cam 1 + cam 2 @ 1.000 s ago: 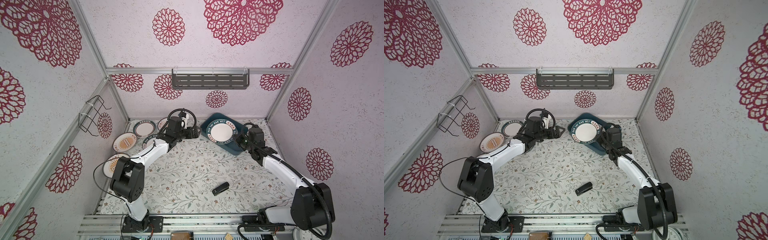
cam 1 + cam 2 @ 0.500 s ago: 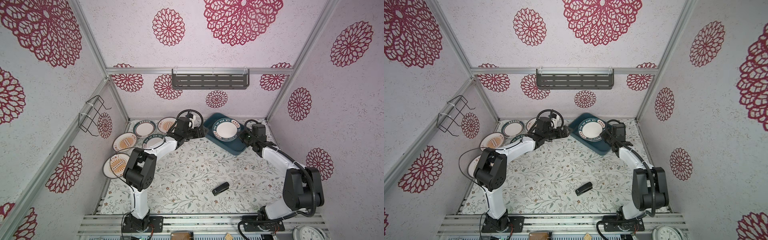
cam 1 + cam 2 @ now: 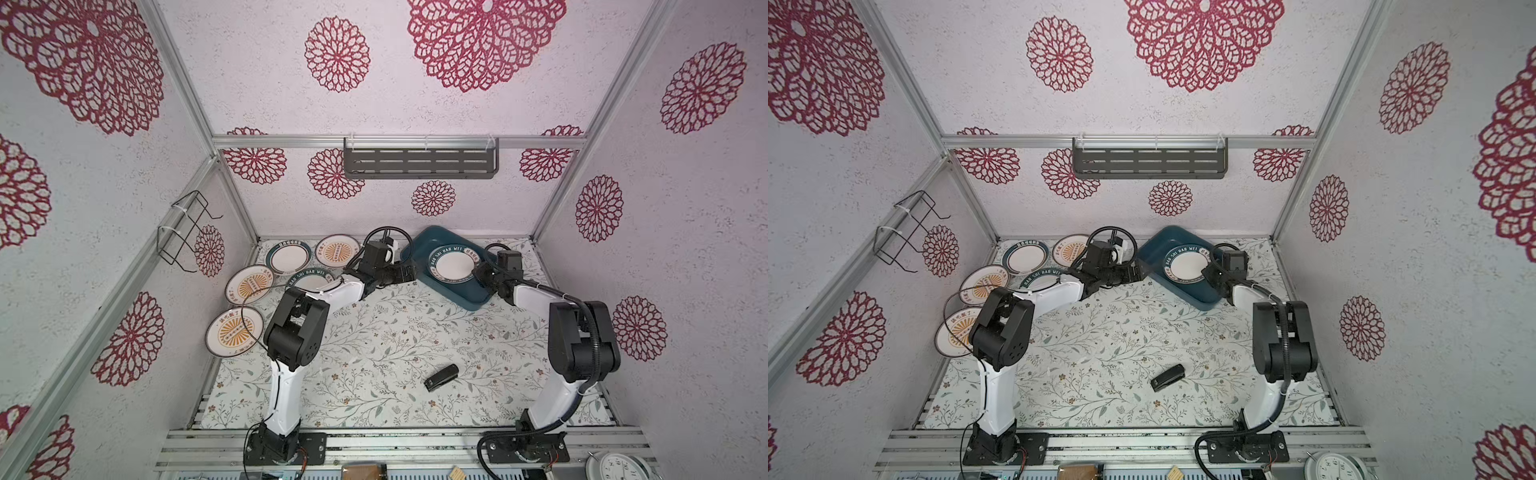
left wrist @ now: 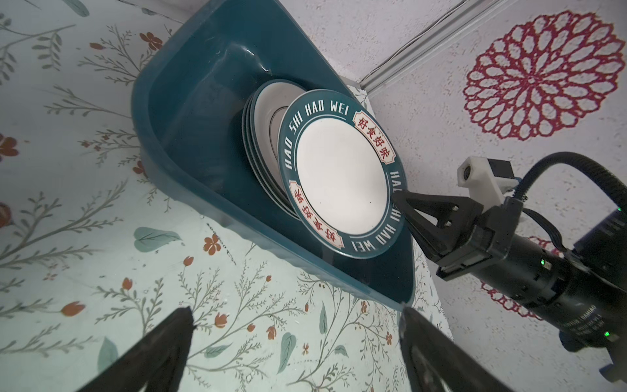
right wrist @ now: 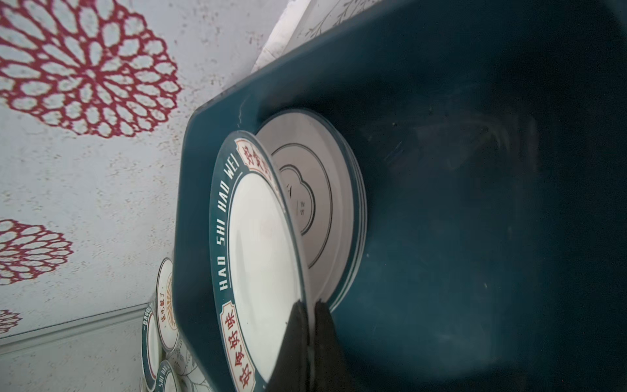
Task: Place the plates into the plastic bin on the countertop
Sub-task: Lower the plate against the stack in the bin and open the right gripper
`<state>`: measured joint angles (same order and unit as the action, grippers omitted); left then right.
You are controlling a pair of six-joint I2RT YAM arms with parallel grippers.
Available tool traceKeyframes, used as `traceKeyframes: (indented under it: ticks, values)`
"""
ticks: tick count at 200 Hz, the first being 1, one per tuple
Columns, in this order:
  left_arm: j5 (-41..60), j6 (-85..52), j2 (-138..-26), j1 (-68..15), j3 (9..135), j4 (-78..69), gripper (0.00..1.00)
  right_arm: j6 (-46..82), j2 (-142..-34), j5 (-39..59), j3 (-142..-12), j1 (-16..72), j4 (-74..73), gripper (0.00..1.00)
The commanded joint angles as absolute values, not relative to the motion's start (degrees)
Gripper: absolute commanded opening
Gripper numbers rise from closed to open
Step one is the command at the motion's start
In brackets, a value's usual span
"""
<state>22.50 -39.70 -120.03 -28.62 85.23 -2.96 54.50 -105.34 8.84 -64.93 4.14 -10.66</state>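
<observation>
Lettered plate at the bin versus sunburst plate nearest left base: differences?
The lettered plate has a teal rim, the sunburst plate an orange centre. The lettered plate tilts in the right gripper over the bin; the sunburst plate lies flat on the countertop. Both round, white.

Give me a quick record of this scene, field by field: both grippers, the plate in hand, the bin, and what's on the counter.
left gripper: open, empty, near the plastic bin
right gripper: shut on the lettered-rim plate
lettered-rim plate: tilted, over the stack in the bin
stack: ringed plates lying inside the bin
countertop: five plates outside the bin, plus a small black object
</observation>
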Motion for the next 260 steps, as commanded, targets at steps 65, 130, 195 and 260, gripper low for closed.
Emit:
traceKeyframes:
  ticks: [65, 130, 195, 260]
  values:
    - [19.3, -41.6, -120.1, -29.0, 85.0, -1.8, 0.97, 57.1, -114.4, 10.0, -73.5, 2.6, -18.6, 0.00]
    - [18.7, -40.8, -120.5, -29.0, 86.1, -0.2, 0.97, 57.5, -115.5, 10.7, -74.2, 2.5, -18.0, 0.00]
    - [18.2, -38.6, -119.3, -29.0, 86.2, 1.3, 0.97, 56.6, -114.5, 9.8, -73.4, 2.8, -16.1, 0.00]
    - [18.2, -38.5, -118.6, -29.0, 85.5, 1.2, 0.97, 55.1, -114.7, 8.2, -74.8, 3.5, -12.2, 0.08]
